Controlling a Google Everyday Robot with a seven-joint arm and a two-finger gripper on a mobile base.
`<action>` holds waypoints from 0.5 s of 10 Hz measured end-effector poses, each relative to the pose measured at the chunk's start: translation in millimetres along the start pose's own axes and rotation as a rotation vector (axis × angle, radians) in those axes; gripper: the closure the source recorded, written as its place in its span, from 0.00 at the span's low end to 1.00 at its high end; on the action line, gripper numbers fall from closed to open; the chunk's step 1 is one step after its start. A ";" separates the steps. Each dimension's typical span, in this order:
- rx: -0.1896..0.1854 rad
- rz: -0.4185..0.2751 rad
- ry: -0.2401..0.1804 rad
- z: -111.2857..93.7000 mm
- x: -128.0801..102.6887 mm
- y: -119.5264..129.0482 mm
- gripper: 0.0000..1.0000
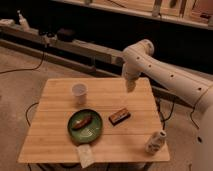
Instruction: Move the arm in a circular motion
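- The arm enters from the right edge, where its base is cut off, bends at a rounded joint above the wooden table's far edge, and points down.
- The gripper hangs over the table's far right part; whether its fingers are apart cannot be made out, and nothing is seen in them.
- On the table: a white cup far left, a green plate holding blurred food, a dark bar mid-table.
- A small white bottle stands at the table's near right corner; a pale packet overhangs the near edge.
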 end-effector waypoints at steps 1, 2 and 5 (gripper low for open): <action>0.019 -0.059 -0.048 -8.4 -27.1 11.2 0.35; 0.046 -0.126 -0.100 -19.5 -52.6 25.6 0.35; 0.096 -0.262 -0.209 -39.6 -88.7 73.1 0.35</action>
